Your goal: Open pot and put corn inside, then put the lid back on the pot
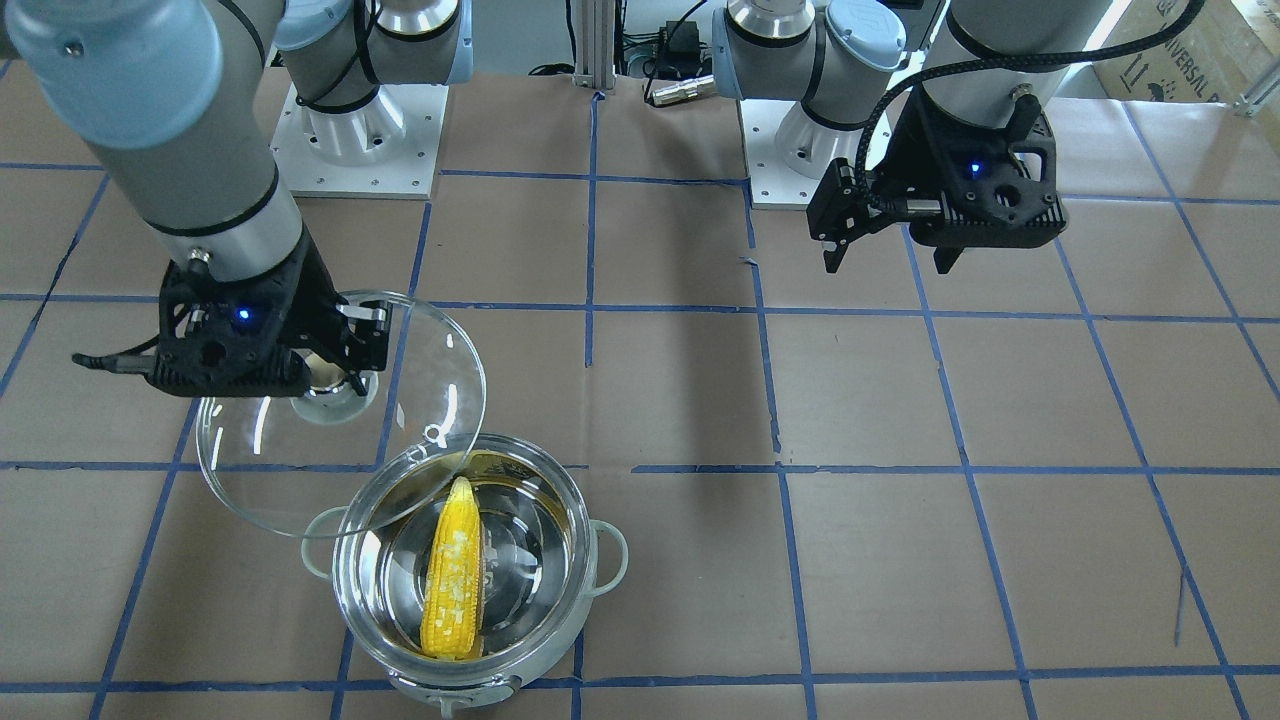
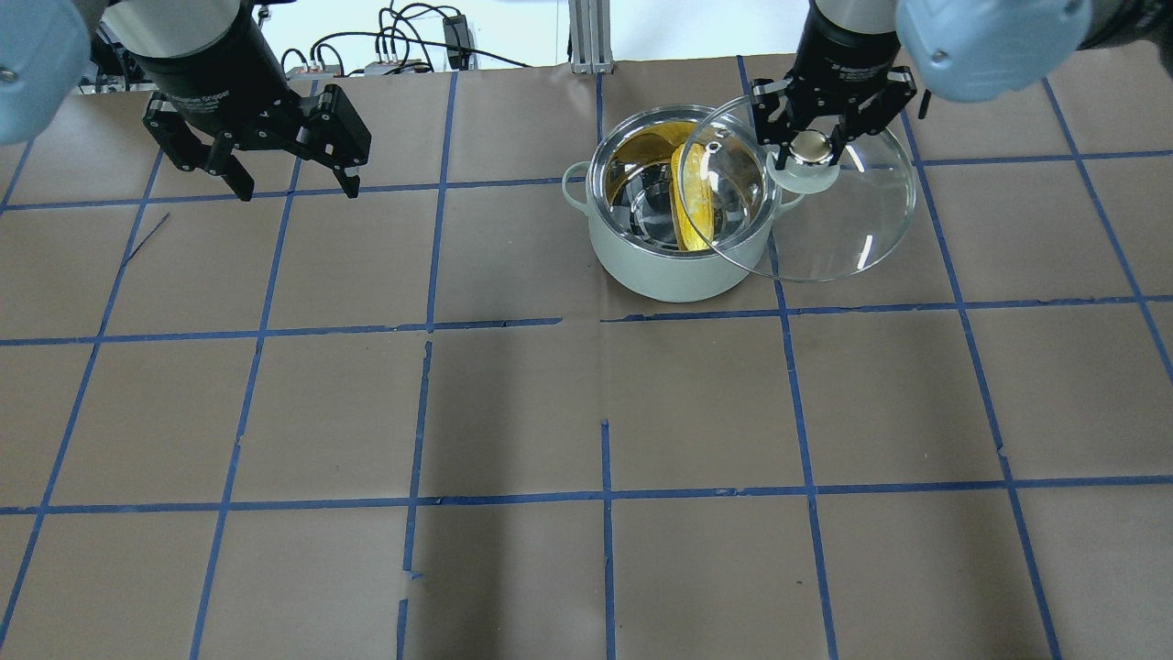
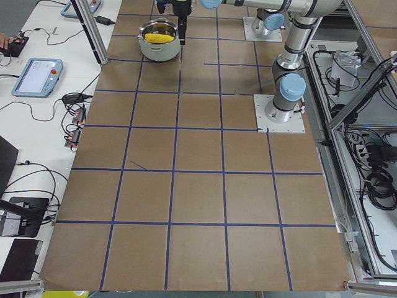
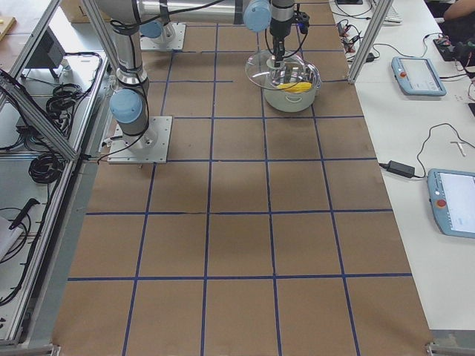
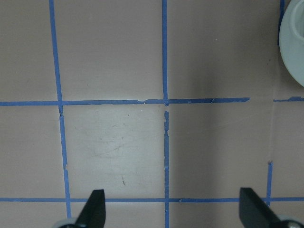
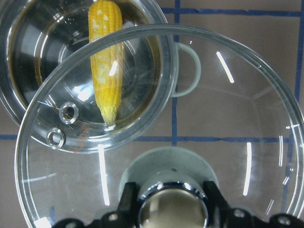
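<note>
The pot (image 2: 674, 266) with its pale green body stands at the far middle-right of the table, open. The yellow corn (image 1: 453, 572) lies inside it, also seen in the overhead view (image 2: 694, 194) and the right wrist view (image 6: 105, 42). My right gripper (image 2: 809, 151) is shut on the metal knob (image 6: 171, 206) of the clear glass lid (image 2: 852, 220). It holds the lid tilted in the air beside the pot, its edge overlapping the pot's rim. In the front view the lid (image 1: 250, 470) hangs from the right gripper (image 1: 335, 365). My left gripper (image 2: 295, 188) is open and empty, far to the left.
Brown paper with blue tape lines (image 2: 605, 500) covers the table. The arm bases (image 1: 360, 140) stand at the robot's side. The pot's loop handle (image 1: 612, 558) sticks out sideways. In the left wrist view only the pot's edge (image 5: 293, 42) shows at the upper right.
</note>
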Robot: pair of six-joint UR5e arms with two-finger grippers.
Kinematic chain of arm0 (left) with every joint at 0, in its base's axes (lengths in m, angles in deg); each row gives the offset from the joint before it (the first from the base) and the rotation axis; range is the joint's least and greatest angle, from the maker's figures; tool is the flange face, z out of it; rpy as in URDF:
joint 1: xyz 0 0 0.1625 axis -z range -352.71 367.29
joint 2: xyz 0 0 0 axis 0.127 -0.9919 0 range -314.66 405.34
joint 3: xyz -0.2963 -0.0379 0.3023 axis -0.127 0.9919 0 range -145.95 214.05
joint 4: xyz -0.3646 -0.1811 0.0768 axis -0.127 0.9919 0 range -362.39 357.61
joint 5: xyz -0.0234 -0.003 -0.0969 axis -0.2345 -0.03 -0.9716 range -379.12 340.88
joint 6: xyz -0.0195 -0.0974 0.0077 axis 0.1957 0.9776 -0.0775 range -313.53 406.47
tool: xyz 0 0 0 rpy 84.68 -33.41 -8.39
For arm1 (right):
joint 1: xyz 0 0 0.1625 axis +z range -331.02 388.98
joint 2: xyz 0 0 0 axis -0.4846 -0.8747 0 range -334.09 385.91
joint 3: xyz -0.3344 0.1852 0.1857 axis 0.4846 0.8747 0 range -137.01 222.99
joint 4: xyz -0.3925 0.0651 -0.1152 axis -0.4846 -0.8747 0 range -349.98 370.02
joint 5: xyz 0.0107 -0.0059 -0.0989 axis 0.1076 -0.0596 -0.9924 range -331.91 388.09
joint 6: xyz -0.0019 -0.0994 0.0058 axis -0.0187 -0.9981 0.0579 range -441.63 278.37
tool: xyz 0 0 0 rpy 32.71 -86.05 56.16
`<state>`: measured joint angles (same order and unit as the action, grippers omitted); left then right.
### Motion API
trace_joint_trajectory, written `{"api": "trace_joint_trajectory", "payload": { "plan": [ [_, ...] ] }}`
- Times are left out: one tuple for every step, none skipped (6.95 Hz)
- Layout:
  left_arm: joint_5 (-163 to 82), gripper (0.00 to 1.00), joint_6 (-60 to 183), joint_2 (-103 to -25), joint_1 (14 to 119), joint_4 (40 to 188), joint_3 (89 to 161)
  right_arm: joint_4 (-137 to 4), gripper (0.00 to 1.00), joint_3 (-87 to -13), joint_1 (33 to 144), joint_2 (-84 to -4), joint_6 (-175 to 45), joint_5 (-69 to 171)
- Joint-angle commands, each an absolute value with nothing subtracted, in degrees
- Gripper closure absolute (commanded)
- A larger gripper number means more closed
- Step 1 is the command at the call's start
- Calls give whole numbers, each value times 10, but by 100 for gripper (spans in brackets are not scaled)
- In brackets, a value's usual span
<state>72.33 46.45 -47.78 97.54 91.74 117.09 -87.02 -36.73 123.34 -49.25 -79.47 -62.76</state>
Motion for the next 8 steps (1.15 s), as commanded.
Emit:
{"api": "trace_joint_trajectory", "payload": {
  "plan": [
    [721,0,462,-473,972,915,1177,-923,89,-322,1264,-416,-779,-627],
    [724,0,452,-472,969,922,1171,-929,89,-296,1273,-388,-773,-628],
    [724,0,448,-473,969,922,1168,-928,89,-265,1274,-359,-776,-628],
    [725,0,448,-471,969,921,1169,-928,89,-243,1277,-339,-774,-629],
    [725,0,448,-470,969,922,1171,-928,89,-222,1287,-325,-774,-635],
    [725,0,447,-471,969,921,1169,-929,89,-207,1292,-308,-773,-636],
    [724,0,447,-470,969,921,1171,-930,89,-199,1298,-297,-772,-637],
    [724,0,447,-470,969,921,1171,-927,90,-203,1299,-296,-773,-638]
  ]
}}
